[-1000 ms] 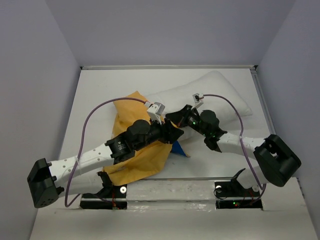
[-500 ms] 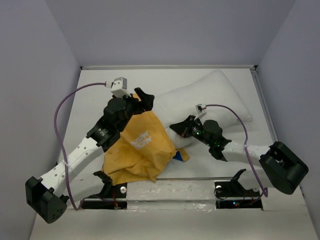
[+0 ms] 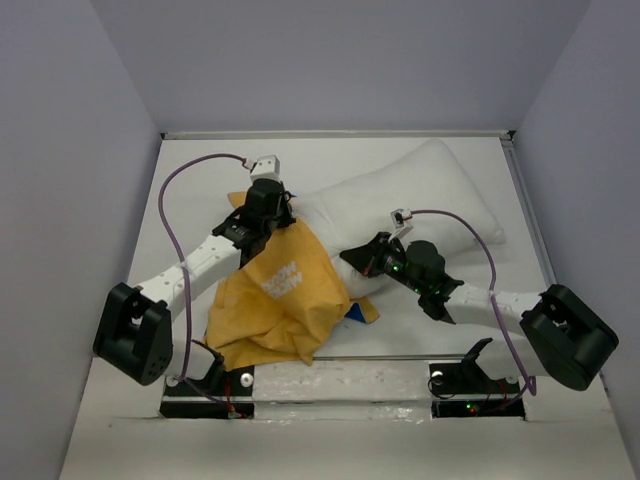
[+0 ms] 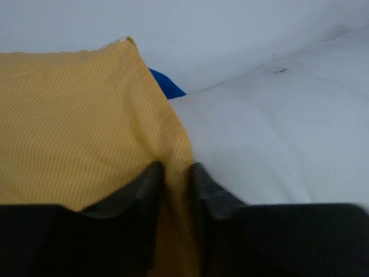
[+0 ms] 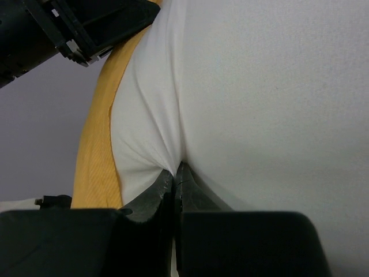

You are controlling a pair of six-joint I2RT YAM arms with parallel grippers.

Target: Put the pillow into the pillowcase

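Left jaws pinch pillowcase (image 4: 75,115) edge; right jaws pinch pillow (image 5: 259,104) fold.

White pillow (image 3: 420,195) diag., 1 end under crumpled yellow pillowcase (image 3: 280,300).

A white table (image 3: 190,170) sits boxed in by plain pale lavender-grey walls (image 3: 340,60) under even light.
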